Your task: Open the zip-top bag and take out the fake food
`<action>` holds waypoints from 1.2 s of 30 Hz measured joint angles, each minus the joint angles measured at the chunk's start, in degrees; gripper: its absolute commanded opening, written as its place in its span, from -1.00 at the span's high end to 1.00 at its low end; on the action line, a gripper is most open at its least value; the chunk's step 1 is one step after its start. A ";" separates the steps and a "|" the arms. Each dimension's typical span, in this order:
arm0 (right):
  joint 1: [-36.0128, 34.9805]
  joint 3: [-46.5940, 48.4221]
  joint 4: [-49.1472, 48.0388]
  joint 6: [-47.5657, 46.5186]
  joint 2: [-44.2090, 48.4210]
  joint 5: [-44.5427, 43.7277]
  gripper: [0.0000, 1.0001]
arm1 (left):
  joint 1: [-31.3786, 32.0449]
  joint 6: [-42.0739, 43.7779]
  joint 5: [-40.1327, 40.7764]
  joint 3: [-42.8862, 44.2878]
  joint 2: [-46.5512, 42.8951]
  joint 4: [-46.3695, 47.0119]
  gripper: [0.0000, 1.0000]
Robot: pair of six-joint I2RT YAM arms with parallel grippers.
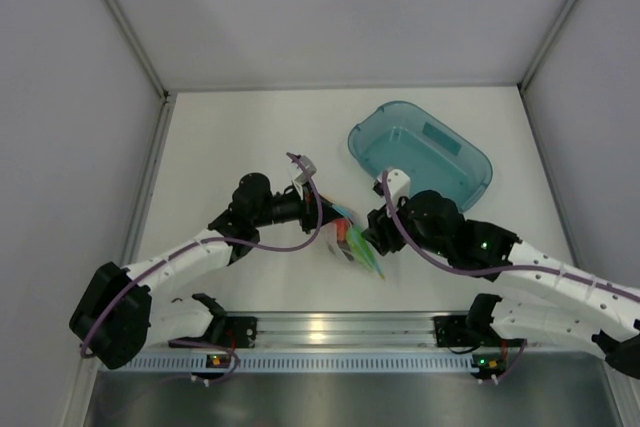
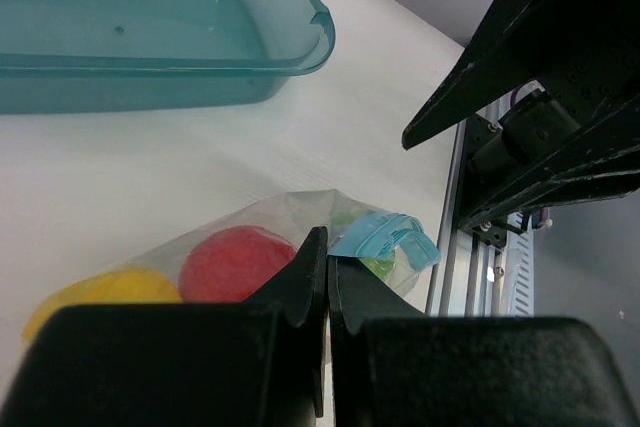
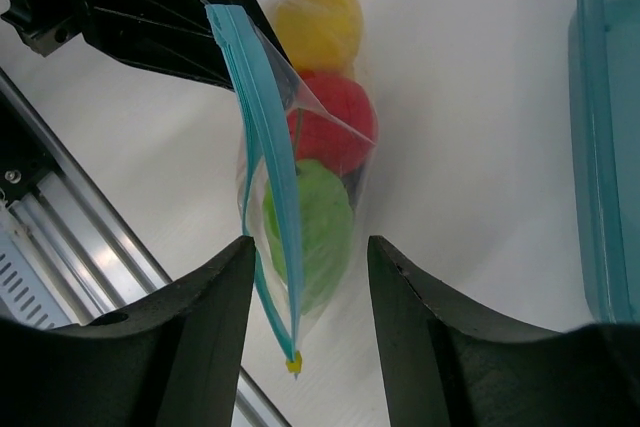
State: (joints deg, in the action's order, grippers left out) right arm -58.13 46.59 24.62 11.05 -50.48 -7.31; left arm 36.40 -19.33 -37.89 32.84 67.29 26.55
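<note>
The zip-top bag [image 1: 355, 242] hangs between my two grippers at the table's front middle, its light blue zip strip [image 3: 265, 137] running down one side. My left gripper [image 2: 326, 247] is shut on the bag's plastic right beside the strip [image 2: 385, 237]. Inside the bag the fake food shows as a yellow piece [image 3: 318, 22], a red round one [image 3: 335, 122] and a green one [image 3: 315, 227]. My right gripper [image 3: 310, 242] is open, with its jaws on either side of the bag's green end and a gap on each side. The strip is parted near that end.
A teal translucent tray [image 1: 470, 162] stands at the back right, just beyond the right arm. The aluminium mounting rail [image 1: 330, 327] runs along the near edge below the bag. Grey walls close in the table on three sides.
</note>
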 measured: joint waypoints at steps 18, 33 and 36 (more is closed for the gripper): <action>-0.02 -0.96 -4.24 0.17 -8.15 -3.30 0.97 | -0.15 -0.57 -0.70 0.00 -0.07 0.00 1.00; 0.00 -1.01 -5.57 11.17 -7.63 -10.49 1.00 | -2.60 1.31 -2.99 19.91 15.56 -15.21 0.84; 0.00 -0.72 -5.77 15.69 -7.82 -12.83 1.00 | -2.56 2.86 -1.20 25.83 19.50 -21.33 0.03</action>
State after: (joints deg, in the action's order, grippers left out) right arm -58.13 45.87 18.85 26.74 -58.30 -20.14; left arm 33.85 -16.47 -39.09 58.67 86.78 5.21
